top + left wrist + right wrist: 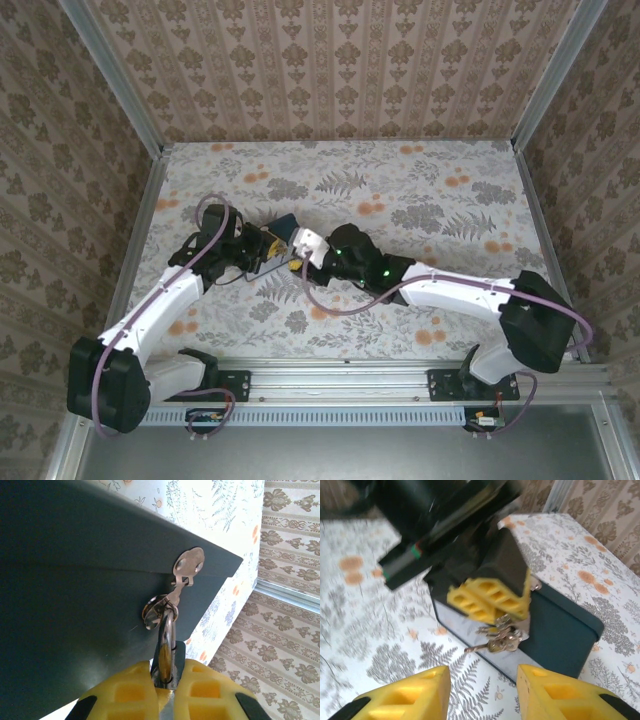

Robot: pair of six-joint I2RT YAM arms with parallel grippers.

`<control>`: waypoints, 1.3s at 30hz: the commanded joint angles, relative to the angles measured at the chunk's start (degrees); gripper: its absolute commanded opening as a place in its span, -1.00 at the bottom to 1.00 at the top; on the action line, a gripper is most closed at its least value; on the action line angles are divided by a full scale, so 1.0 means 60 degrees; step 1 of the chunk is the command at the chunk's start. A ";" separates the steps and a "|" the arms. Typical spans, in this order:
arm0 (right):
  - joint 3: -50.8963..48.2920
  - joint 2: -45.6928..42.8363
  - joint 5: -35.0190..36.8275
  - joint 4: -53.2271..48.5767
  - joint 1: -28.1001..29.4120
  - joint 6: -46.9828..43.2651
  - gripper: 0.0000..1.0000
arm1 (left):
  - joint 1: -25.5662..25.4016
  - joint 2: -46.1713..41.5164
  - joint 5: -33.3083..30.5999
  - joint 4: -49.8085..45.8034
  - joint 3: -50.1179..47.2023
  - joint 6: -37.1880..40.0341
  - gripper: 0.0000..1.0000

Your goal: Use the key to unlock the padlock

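The padlock [168,635] hangs by its silvery shackle from the hasp [188,565] of a dark blue tin [75,605]. My left gripper [167,692] is shut on the padlock's small body, with its yellow fingers [490,597] on either side. Just below those fingers dangles the key [497,642] in a small bunch on a ring, one blade sticking out to the left. Whether a key sits in the lock I cannot tell. My right gripper [482,692] is open, a short way in front of the keys, with nothing between its fingers.
The tin [284,224] stands left of centre on the floral table [450,200], with both grippers [268,247] [305,250] meeting beside it. Patterned walls with metal rails [335,141] close in the back and sides. Purple cables loop over both arms.
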 commanded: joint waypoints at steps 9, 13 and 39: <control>0.0615 0.0973 0.1022 0.0927 0.0155 -0.2148 -0.16 | -0.0075 -0.0333 0.0046 0.0043 0.0441 0.0230 -1.00; 0.0753 0.1167 0.1076 0.0946 0.0155 -0.2287 -0.17 | -0.0087 -0.0328 0.0050 0.0079 0.0417 0.0190 -1.00; 0.1298 0.1965 0.1530 0.0724 0.0155 -0.1947 -0.57 | -0.0324 -0.0344 -0.0025 0.0118 0.0433 0.0092 -1.00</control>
